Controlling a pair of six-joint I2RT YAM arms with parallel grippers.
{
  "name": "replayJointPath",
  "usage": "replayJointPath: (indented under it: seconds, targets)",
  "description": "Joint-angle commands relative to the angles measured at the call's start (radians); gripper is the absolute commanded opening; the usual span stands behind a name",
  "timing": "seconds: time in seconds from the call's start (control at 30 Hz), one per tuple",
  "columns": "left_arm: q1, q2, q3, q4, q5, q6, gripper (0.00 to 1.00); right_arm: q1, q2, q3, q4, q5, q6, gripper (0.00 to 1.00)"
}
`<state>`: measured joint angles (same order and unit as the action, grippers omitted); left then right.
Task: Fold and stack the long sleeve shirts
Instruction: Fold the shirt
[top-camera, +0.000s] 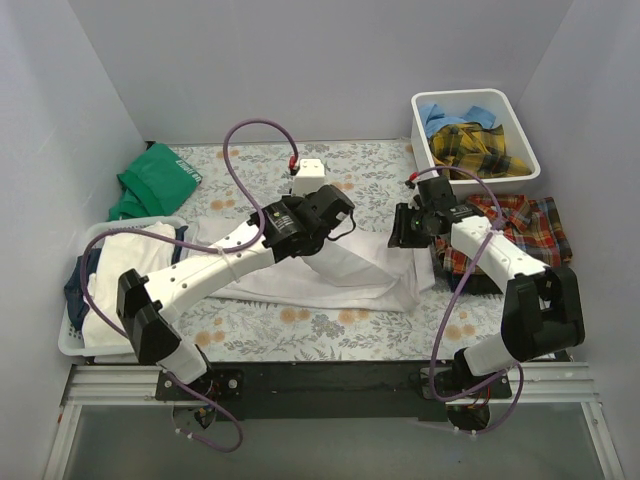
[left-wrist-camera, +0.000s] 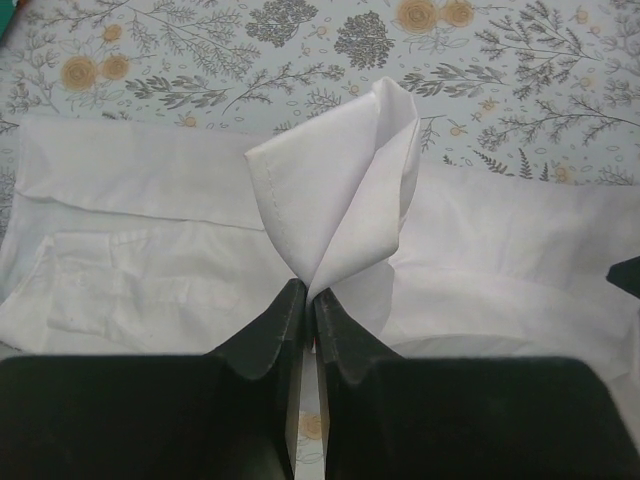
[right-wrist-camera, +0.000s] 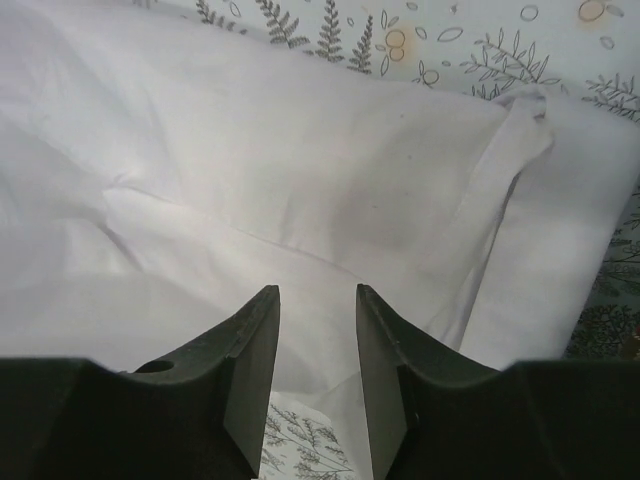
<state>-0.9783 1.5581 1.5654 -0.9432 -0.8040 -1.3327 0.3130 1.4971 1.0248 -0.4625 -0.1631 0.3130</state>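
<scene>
The large white shirt (top-camera: 340, 275) lies spread on the floral table cover, in the middle. My left gripper (top-camera: 343, 222) is shut on a pinched-up fold of the white shirt (left-wrist-camera: 345, 190), which rises as a cone from its fingertips (left-wrist-camera: 307, 293). My right gripper (top-camera: 400, 236) hovers open over the white shirt's (right-wrist-camera: 300, 170) right part, with nothing between its fingers (right-wrist-camera: 317, 292). The red-orange-navy plaid shirt (top-camera: 525, 228) lies at the right, under the right arm. A yellow-dark plaid shirt (top-camera: 475, 145) and a light blue one (top-camera: 440, 115) sit in the white bin.
The white bin (top-camera: 522, 128) stands at the back right. A white basket (top-camera: 70, 345) with white and dark cloth stands at the left edge. A green garment (top-camera: 155, 180) lies at the back left. The small white box (top-camera: 308, 168) with a cable is the left gripper's own wrist camera.
</scene>
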Motion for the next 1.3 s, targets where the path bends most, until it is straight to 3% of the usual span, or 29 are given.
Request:
replayJointPath:
  seconds: [0.0,0.3,0.6,0.9,1.27]
  targets:
    - [0.018,0.017,0.031,-0.037,-0.112,-0.068,0.08,-0.008,-0.081,0.014,0.070,0.024,0.003,0.45]
    - [0.099,0.094,0.120,-0.200,-0.218,-0.230,0.04,0.008,-0.106,-0.046,0.073,-0.102,-0.063,0.45]
    - [0.193,0.111,0.055,-0.122,-0.161,-0.197,0.04,0.031,-0.123,-0.063,0.065,-0.090,-0.078,0.45]
    - [0.202,0.158,0.025,0.030,-0.058,-0.094,0.07,0.041,-0.207,-0.055,0.116,-0.078,-0.106,0.45]
    - [0.204,0.264,0.122,0.023,-0.083,-0.086,0.08,0.106,-0.190,-0.080,0.128,-0.162,-0.164,0.46]
